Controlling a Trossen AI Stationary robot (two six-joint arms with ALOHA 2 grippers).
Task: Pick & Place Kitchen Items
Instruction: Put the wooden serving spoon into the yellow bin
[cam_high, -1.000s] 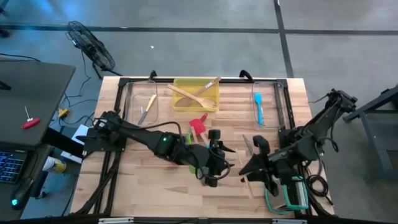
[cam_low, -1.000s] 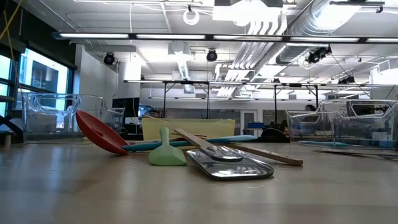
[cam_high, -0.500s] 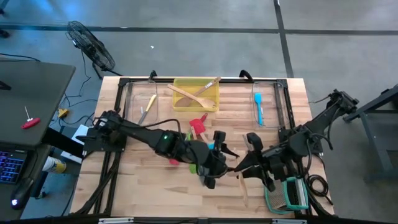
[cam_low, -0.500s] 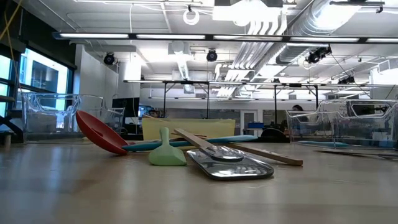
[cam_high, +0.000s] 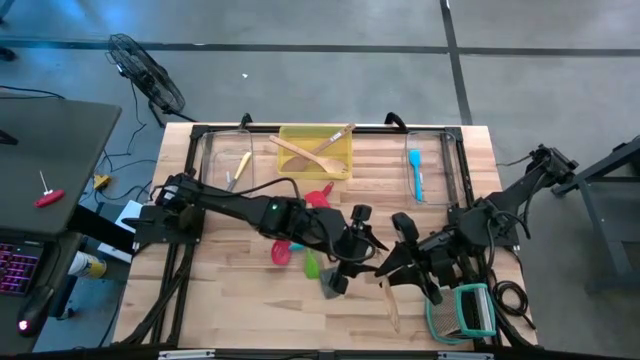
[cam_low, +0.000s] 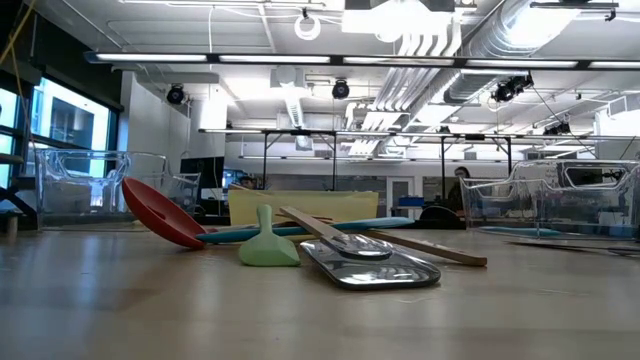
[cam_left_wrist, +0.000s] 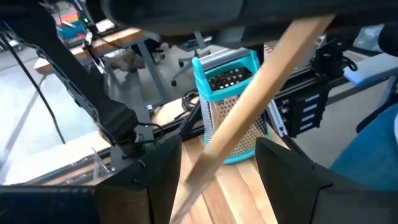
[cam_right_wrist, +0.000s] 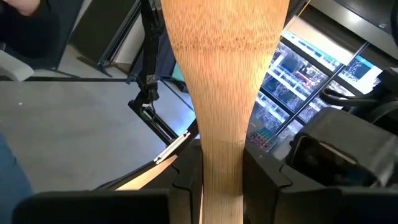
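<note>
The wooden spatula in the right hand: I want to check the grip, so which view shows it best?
The right wrist view: the wooden spatula fills it, its handle clamped between the right hand's fingers. The left wrist view shows the handle crossing between the left hand's open fingers. The high view shows it small; the low view misses it.

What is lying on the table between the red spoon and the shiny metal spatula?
In the low view, a green spatula stands between the red spoon and the metal spatula. The high view shows it there too.
</note>
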